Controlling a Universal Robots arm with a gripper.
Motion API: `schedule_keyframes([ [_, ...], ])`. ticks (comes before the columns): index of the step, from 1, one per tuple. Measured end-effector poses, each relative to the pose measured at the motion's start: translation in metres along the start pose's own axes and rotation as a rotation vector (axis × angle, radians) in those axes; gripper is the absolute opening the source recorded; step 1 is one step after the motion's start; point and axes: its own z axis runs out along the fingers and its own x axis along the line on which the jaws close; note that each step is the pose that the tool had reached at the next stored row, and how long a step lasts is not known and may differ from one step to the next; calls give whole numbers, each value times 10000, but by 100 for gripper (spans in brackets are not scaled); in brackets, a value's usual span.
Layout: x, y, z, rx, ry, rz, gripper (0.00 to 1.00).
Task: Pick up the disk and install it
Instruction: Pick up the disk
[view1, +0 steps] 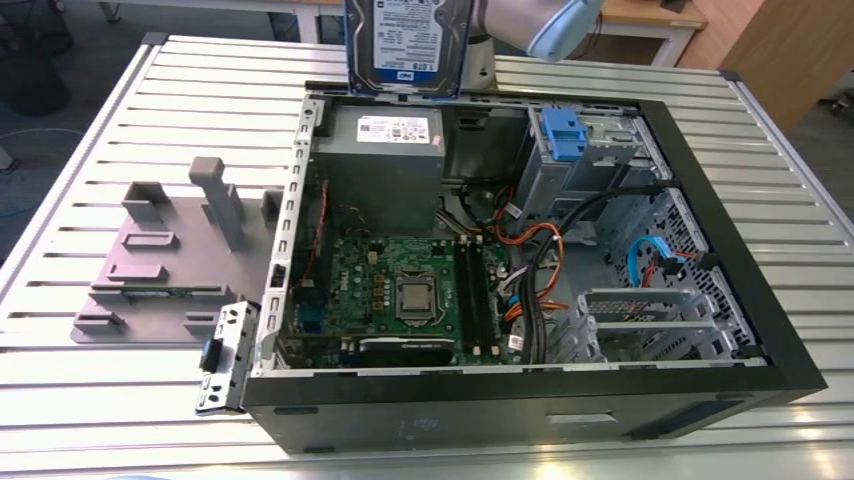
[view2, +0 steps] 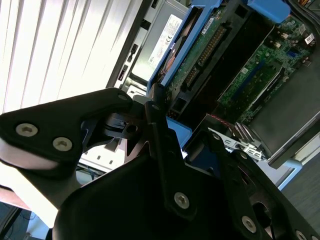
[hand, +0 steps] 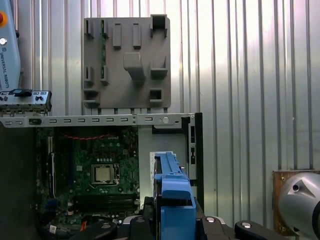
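Your gripper is clamped on the disk, which stands on edge above the far rim of the open computer case; the drive bay sits lower, toward the exterior view's right

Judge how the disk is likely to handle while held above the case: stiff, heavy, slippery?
Probably stiff: the disk is a metal slab standing upright without sagging. Likely heavy for its size, being metal. Its blue rails look like smooth plastic, so it might slip in a loose grip.
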Motion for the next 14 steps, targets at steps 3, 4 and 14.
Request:
schedule_keyframes([
  [3, 0, -10, 0, 0, 0, 0, 36],
  [4, 0, -13, 0, 0, 0, 0, 36],
  [14, -1, -37, 1, 0, -1, 0, 36],
])
